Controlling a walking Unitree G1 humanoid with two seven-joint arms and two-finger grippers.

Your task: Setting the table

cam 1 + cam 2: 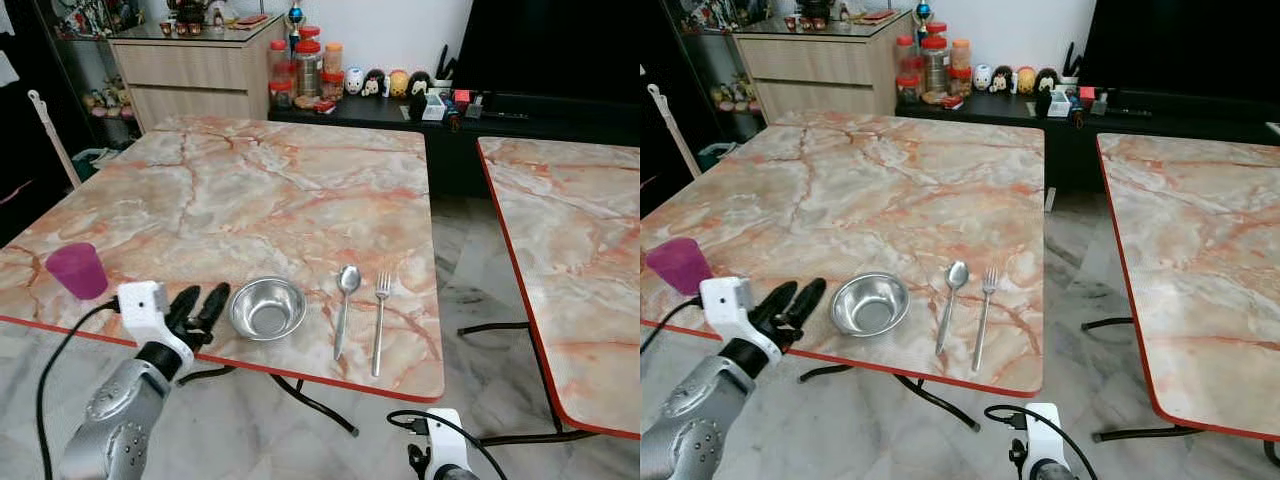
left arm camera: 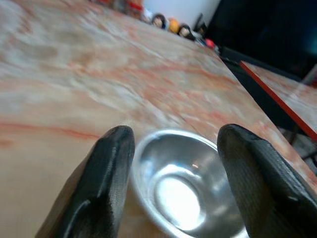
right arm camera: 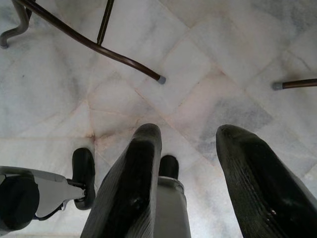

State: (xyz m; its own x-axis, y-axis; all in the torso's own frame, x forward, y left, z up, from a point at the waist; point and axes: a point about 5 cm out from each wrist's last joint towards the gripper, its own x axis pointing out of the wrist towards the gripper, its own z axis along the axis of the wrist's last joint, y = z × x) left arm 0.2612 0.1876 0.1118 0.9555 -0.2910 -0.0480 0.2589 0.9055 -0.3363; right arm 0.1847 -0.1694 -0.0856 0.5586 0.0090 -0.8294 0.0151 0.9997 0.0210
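We reach our left gripper [image 1: 200, 305] forward over the near edge of the marble table [image 1: 280, 190], fingers spread and holding nothing, just beside the steel bowl [image 1: 267, 308]. The spoon [image 1: 344, 305] and fork [image 1: 380, 320] lie side by side to the bowl's right; a purple cup [image 1: 77, 270] stands to its left. Our right gripper [image 3: 188, 183] hangs toward the floor, fingers apart, empty.

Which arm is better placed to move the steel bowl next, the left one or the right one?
Probably the left. The left gripper is at the table edge beside the steel bowl, jaws open toward it. The right gripper hangs low, over the floor.
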